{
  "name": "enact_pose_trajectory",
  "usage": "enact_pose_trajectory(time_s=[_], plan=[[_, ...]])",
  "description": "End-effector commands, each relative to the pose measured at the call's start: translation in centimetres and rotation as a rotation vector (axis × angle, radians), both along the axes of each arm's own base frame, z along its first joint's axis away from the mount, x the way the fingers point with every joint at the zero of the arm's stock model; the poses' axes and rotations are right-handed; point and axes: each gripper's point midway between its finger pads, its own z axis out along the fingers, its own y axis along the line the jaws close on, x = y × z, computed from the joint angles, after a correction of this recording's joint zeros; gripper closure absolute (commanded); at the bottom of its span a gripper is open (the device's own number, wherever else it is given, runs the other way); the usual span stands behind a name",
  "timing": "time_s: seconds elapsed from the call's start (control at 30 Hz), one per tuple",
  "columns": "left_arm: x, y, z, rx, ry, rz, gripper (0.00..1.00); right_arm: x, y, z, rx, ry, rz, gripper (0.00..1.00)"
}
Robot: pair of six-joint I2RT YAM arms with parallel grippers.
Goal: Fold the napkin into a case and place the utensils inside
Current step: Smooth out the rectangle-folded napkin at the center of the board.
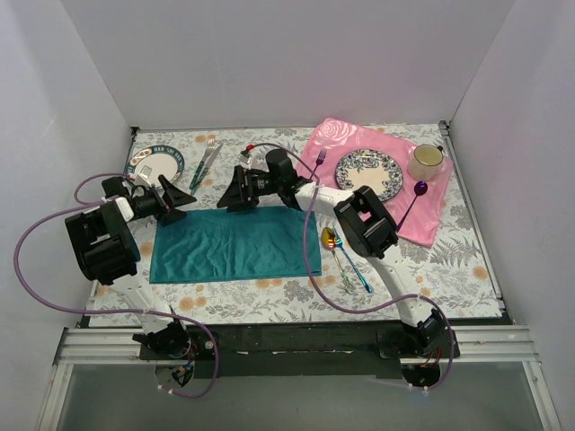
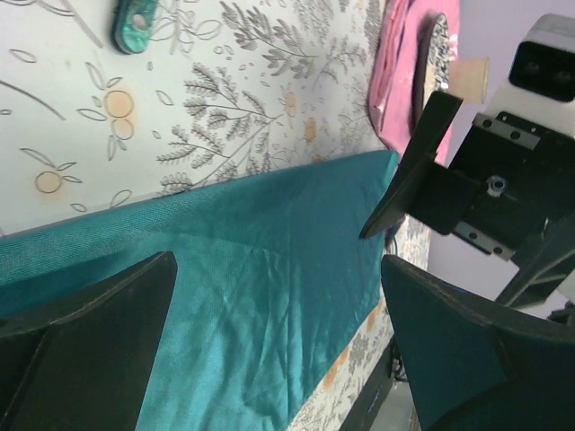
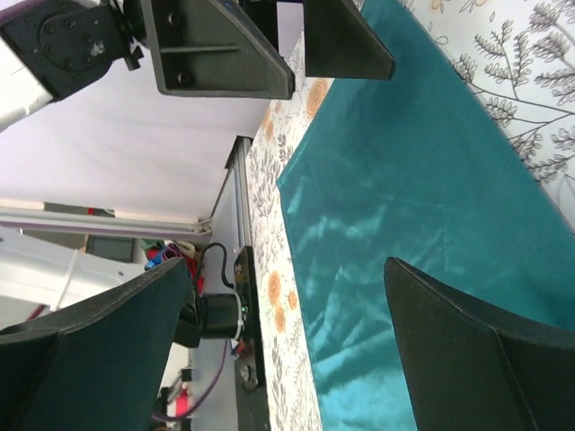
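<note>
Teal, glossy napkin lies flat and rectangular, left pincer and right pincer gaping open over it.

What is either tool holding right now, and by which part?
Nothing. The left tool and right tool are both open above the napkin, with no cloth pinched between their fingers.

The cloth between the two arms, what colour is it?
The napkin is plain dark teal with a slight sheen, clearest in the right wrist view.

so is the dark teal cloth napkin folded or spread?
Folded once, apparently: dark teal cloth napkin lies as a flat wide rectangle, not yet narrow.
</note>
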Motion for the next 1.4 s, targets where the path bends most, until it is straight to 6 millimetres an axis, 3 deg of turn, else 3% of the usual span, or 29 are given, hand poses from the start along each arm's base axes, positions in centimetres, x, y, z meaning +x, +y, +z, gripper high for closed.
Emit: enact_pose_trajectory(time_s=[0.0, 0.2, 0.4, 0.7, 0.93, 1.2, 1.37], plan=[[0.2, 0.9, 0.1, 0.062, -0.010, 0.047, 0.02, 0.6, 2.7, 4.0, 0.145, 0.018, -0.051, 0.01], [0.1, 1.0, -0.3, 0.071, 0.004, 0.058, 0.02, 1.4, 4.2, 2.6, 0.161, 0.073, -0.120, 0.01], [0.1, 1.1, -0.8, 0.073, 0.018, 0.061, 0.02, 1.9, 4.2, 0.2, 0.154, 0.215, -0.168, 0.01], [0.1, 1.2, -1.2, 0.072, 0.026, 0.061, 0.02, 2.9, 4.7, -1.2, 0.141, 0.223, -0.216, 0.01], [0.1, 1.5, -1.7, 0.075, 0.037, 0.067, 0.02, 3.5, 3.2, -3.7, 0.123, 0.292, -0.243, 0.01], [0.2, 3.0, -2.3, 0.063, 0.060, 0.096, 0.02, 3.6, 1.8, -4.8, 0.111, 0.301, -0.232, 0.01], [0.2, 3.3, -2.9, 0.068, 0.071, 0.098, 0.02, 3.3, -0.2, -5.9, 0.103, 0.361, -0.217, 0.01]])
